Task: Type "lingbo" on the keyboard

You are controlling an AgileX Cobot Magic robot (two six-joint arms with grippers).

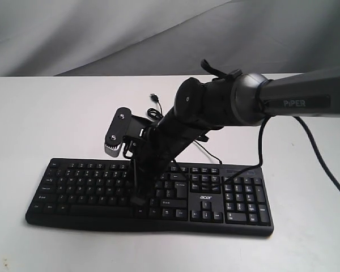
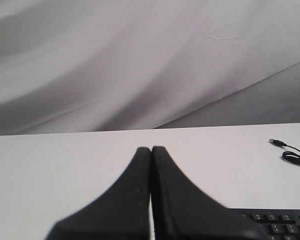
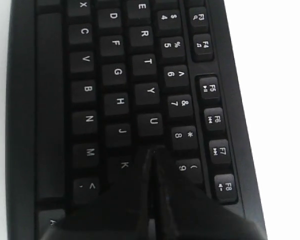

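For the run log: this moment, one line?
right pincer shut, tip beside U key | left pincer shut, off keyboard | key contact unclear

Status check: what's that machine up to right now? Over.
Right gripper shut, tip over the key next to U, contact unclear. Left gripper shut, off beside the keyboard. Cable loose behind it, nothing blocking keys.

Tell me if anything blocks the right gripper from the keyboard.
Nothing visible does. The right gripper, jaws closed, has its tip right at the keyboard, between the U key and the K key; only bare keys surround it.
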